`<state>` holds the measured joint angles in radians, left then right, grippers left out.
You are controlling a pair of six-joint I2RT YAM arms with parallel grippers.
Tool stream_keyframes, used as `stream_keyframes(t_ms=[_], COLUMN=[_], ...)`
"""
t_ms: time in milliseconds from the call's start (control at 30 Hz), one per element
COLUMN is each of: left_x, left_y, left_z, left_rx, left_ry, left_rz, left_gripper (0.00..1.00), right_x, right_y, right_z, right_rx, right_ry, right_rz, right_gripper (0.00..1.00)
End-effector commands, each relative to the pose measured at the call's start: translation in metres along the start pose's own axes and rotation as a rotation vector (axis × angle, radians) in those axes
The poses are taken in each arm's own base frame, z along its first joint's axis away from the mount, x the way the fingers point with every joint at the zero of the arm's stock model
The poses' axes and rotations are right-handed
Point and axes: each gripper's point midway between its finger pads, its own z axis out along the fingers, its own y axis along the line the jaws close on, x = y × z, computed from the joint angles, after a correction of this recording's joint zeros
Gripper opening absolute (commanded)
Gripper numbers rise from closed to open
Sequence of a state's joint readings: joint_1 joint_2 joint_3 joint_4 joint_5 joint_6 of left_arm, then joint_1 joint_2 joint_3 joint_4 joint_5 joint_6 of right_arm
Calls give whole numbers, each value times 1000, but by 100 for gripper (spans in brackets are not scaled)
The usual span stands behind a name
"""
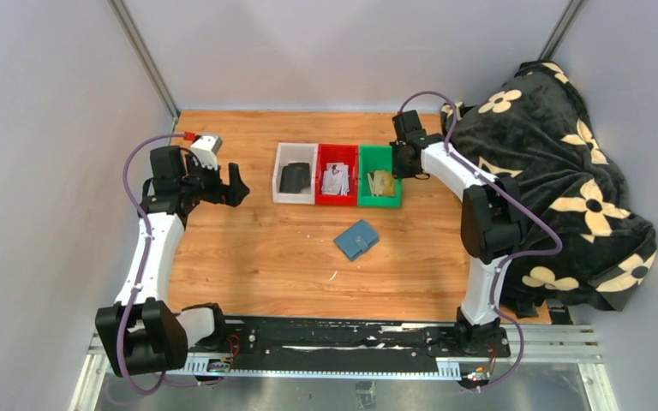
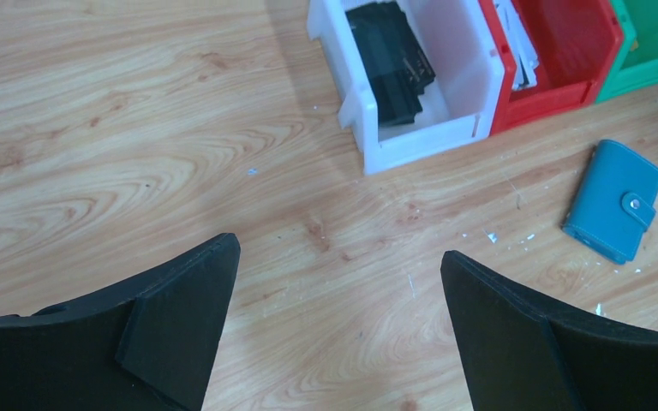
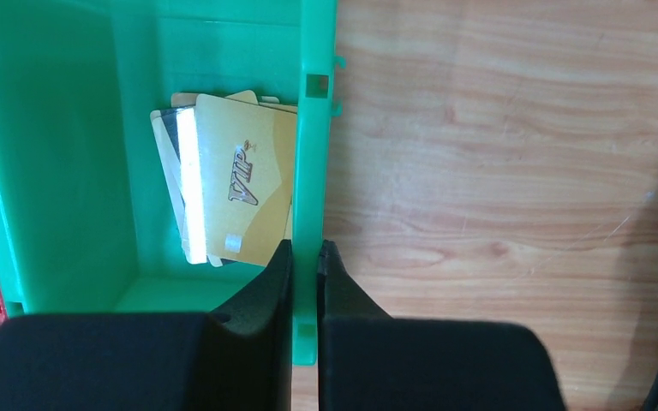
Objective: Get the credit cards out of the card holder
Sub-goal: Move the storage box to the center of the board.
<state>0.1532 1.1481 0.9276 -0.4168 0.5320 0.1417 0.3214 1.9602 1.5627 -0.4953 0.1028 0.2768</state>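
The closed card holder (image 1: pixel 356 239) is seen lying flat on the counter (image 1: pixel 266 253), near the green bin's (image 3: pixel 60 128) front. Farther back, the left end effector (image 2: pixel 338 253) is held over bare wood, fingers spread wide, while the right end effector (image 3: pixel 307 248) is clamped on the green bin's side wall, credit cards (image 3: pixel 240 184) fanned inside

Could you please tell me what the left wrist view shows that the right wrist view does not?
Only the left wrist: the closed card holder lying on the wood, the white bin with dark items inside, and the open left gripper. Only the right wrist: cards stacked in the green bin, a gold VIP one on top, and the right gripper pinching that bin's wall. Both: the table, the green bin and the red bin.
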Motion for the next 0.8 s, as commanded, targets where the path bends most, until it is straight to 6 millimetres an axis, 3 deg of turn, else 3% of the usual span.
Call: stream_keyframes(t_ms=[0,133,167,200,233,300,367,500,600,667,767], left_x=[-6,-1,2,4,7,11,14,14,15,16,18], left_y=[-12,-17,-19,-20,-21,-22,-23,-24,-25,-25,-27], left_z=[-11,-14,-14,-14,-14,-14,-14,-16,-19,-21,-24], left_rx=[37,54,61,68,75,84,87,93,94,92,96], left_ry=[-32,-24,-16,-9,-1,12,22,33,47,56,67], left_rz=[16,29,28,29,29,29,26,32,45,49,53], left_gripper=[100,100,100,100,100,100,100,100,100,100,100], right_x=[26,32,31,31,28,24,20,29,59,87,129], right_y=[-4,-7,-7,-7,-7,-6,-4,30,67,99,133], right_z=[-13,-16,-18,-21,-26,-38,-56,-102,-125,-128,-116], right_rx=[21,21,21,18,17,11,21,-18,-60,-141,-206], right_ry=[43,26,21,17,10,-14,-58,-154,-168,-148,-71], right_rz=[-24,-33,-36,-37,-32,-14,-9,-58,-145,-193,-253], right_gripper=[0,1,5,18,40,71,83,85,85,85,86])
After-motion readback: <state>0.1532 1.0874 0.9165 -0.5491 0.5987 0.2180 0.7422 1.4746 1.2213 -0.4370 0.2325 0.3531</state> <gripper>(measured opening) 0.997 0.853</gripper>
